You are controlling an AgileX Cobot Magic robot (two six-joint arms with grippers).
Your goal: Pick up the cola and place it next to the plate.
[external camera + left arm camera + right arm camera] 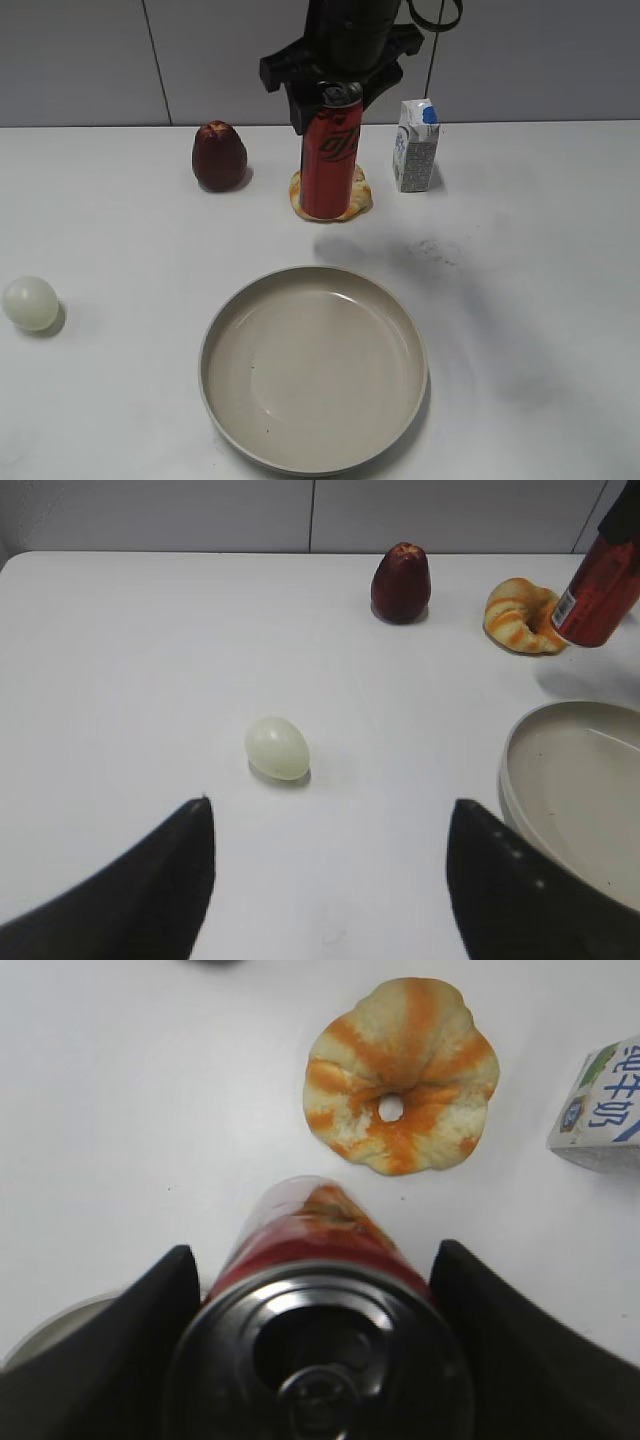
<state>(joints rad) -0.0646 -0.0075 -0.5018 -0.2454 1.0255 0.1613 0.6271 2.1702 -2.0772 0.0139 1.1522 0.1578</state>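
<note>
The cola (330, 160), a tall slim red can with black lettering, stands upright at the back centre, in front of a flat orange-and-yellow ring-shaped thing (358, 195). My right gripper (335, 95) comes from above, a finger on each side of the can's top. In the right wrist view my right gripper (312, 1260) is shut on the cola (310, 1230). In the left wrist view the cola (600, 590) appears tilted and slightly off the table. The plate (207, 365), large and beige, lies empty at the front centre. My left gripper (332, 802) is open and empty over bare table.
A dark red fruit (219, 156) stands left of the can. A small white-and-blue carton (415, 147) stands to its right. A pale greenish egg-shaped thing (30, 303) lies at the far left, ahead of my left gripper in the left wrist view (277, 747).
</note>
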